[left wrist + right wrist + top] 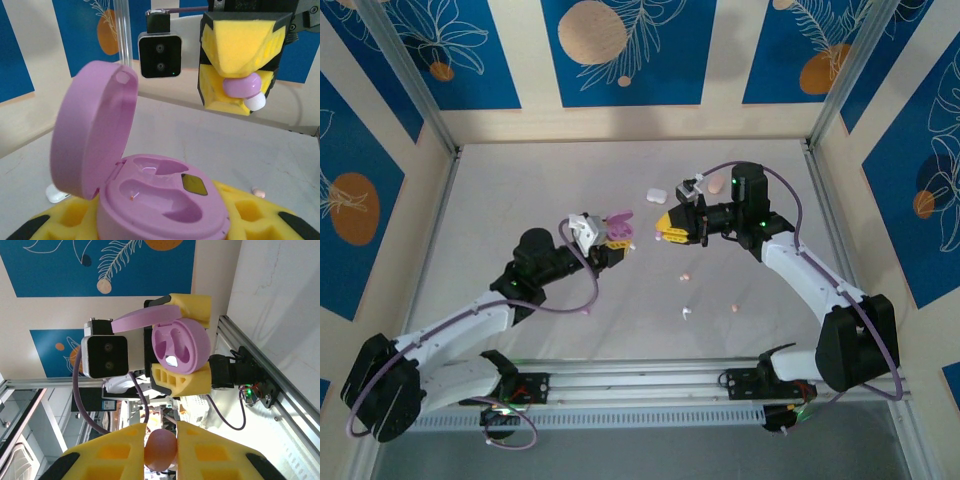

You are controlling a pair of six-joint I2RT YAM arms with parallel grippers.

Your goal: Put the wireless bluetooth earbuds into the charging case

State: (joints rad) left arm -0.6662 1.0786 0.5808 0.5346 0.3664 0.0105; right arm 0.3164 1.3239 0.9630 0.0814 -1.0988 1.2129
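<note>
Earbud (161,449) pinched between right fingers (115,452), open purple case (165,200) opposite

Bright, even overhead light, soft shadows, blurred close wrist foregrounds.

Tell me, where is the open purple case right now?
In the top view the purple case is over the middle of the table, gripped by the left gripper, lid open, facing the right gripper that pinches an earbud.

Charging case (165,202): pale purple throughout. Earbud (241,86): pale purple, white tip. Right gripper (670,226) and left gripper (617,233): yellow padding, black frames. Walls (620,50): cream, blue panels, white leaf outlines, orange discs.
</note>
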